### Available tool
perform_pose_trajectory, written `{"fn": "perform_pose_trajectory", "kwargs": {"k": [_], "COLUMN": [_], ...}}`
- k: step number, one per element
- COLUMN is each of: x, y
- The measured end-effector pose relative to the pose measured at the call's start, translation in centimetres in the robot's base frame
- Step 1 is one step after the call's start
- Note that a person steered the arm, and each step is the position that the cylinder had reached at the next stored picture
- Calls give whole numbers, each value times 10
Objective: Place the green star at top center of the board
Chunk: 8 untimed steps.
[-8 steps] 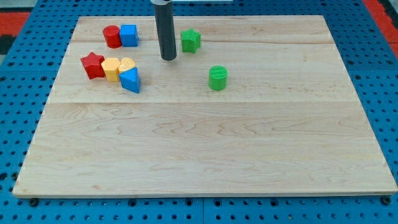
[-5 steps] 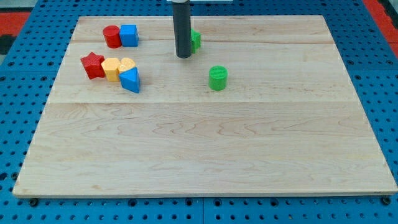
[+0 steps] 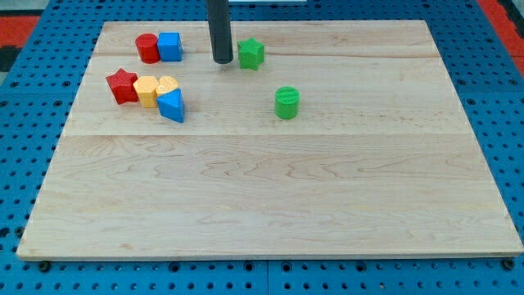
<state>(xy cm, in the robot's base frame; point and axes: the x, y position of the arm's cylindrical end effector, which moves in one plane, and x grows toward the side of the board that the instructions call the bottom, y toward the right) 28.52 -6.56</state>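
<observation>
The green star (image 3: 250, 53) lies near the top of the wooden board (image 3: 270, 197), a little left of its centre line. My tip (image 3: 222, 61) stands just left of the star, with a small gap between them. A green cylinder (image 3: 286, 103) sits below and to the right of the star.
At the top left sit a red cylinder (image 3: 147, 48) and a blue cube (image 3: 169, 46). Below them a red star (image 3: 122, 85), two yellow blocks (image 3: 146, 90) (image 3: 166, 85) and a blue triangular block (image 3: 173, 106) cluster together.
My tip moved right until it covered the star's left side, then back left and toward the board's top edge. The green star sits about where it was, shifted little if at all.
</observation>
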Motion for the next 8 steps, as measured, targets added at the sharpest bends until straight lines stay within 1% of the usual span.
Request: {"fn": "perform_pose_trajectory", "kwargs": {"k": [1,2,3,4,5,6,7,8], "x": [0,10,-17,-26,-26,-26,-48,-70], "y": [0,14,41,48,53,53,4,13]}}
